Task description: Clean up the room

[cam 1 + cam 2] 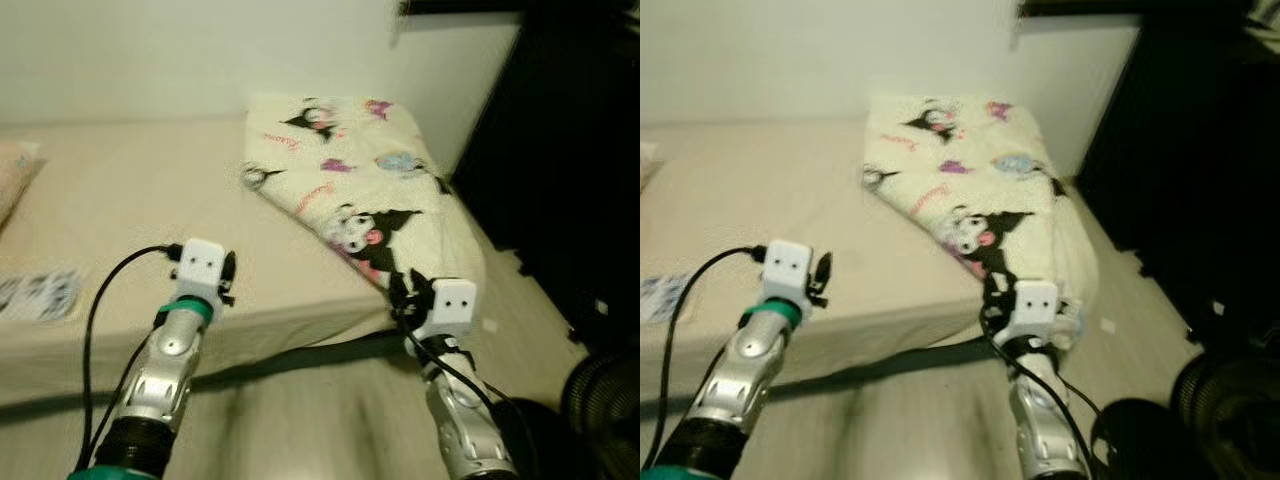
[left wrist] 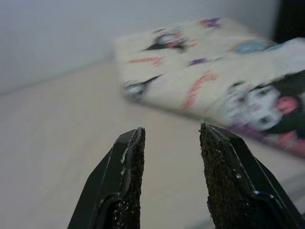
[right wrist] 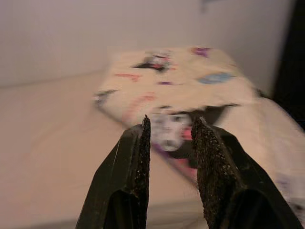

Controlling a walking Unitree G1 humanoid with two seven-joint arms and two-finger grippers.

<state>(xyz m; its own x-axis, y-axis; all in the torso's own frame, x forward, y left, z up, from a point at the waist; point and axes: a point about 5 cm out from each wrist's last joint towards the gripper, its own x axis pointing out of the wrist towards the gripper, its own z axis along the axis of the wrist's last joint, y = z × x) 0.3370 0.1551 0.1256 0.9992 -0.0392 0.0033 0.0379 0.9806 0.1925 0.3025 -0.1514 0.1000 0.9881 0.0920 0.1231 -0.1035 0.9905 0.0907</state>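
Two silver arms with black cuffs, teal ring at left wrist. White boxy wrist modules with two dark dots. Black cables looped along both. Left gripper point(image 2: 170, 143) and right gripper point(image 3: 170, 131): rough-textured black fingers point(image 2: 129, 167).

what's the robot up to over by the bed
The robot stands at the edge of the bed, both arms raised toward a cartoon-print blanket lying at the bed's corner and hanging over its edge. The left tool and right tool are both open, holding nothing. The right one is nearer the blanket.
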